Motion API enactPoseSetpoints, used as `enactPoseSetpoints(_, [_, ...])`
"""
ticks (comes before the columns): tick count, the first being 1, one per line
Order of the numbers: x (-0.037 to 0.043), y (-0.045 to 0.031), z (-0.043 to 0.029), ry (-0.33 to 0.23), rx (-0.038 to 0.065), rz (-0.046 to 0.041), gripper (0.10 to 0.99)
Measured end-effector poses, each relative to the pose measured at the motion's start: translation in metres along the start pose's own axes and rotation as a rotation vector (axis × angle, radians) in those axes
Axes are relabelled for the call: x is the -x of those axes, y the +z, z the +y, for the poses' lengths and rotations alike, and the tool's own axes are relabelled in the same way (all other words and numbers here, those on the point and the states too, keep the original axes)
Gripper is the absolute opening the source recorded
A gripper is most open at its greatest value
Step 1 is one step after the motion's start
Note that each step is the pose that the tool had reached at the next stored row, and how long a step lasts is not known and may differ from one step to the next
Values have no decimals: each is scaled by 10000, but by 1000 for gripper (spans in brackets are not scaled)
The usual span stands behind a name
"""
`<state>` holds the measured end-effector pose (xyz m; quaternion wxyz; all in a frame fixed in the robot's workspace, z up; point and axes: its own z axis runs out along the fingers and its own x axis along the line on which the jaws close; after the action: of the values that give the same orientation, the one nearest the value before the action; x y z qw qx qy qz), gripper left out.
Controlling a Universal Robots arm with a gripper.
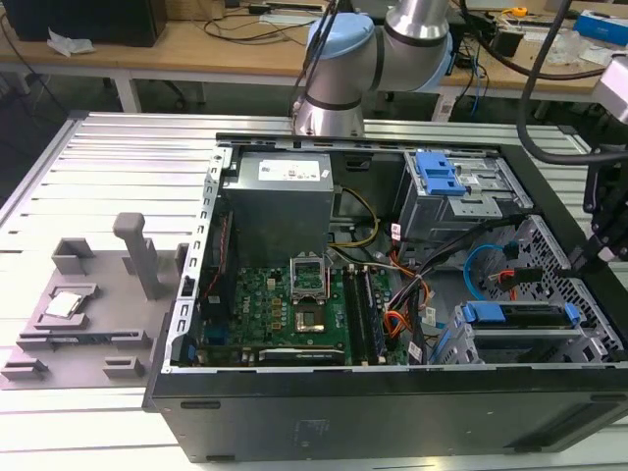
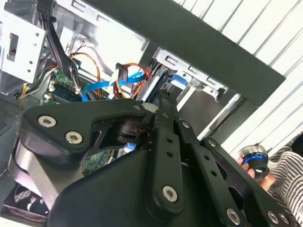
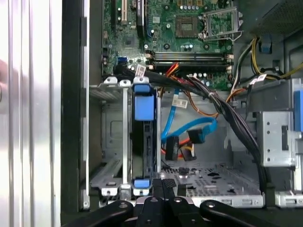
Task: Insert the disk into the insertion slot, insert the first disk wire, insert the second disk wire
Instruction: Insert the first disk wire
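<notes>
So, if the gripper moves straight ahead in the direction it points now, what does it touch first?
Probably the disk, seated in the insertion slot: in the first wrist view the gripper tip lies right beside its blue end. Depth is unclear, so it may instead reach the perforated metal floor.

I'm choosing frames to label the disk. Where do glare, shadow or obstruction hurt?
Exterior view: light is even, and the disk is well lit in the slot. First wrist view: the table glares white, and the disk's middle lies in shadow. Second wrist view: the gripper covers the lower half, and the case's inner wall is washed out.
</notes>
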<state>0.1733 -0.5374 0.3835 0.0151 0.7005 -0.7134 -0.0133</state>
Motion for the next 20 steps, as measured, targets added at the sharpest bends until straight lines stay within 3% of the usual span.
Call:
enactPoseSetpoints(1, [9,16,77,-1,0,2,106])
enactPoseSetpoints(5, [83,80,223,2,0,1,106])
enactPoseSetpoints(10, [91,87,224,2,0,0,114])
enactPoseSetpoints(13, [91,95,239,5,-2,0,239])
enactPoseSetpoints(16, [99,155,290,18,-3,6,239])
enactPoseSetpoints(20, [135,238,292,42,-2,4,239])
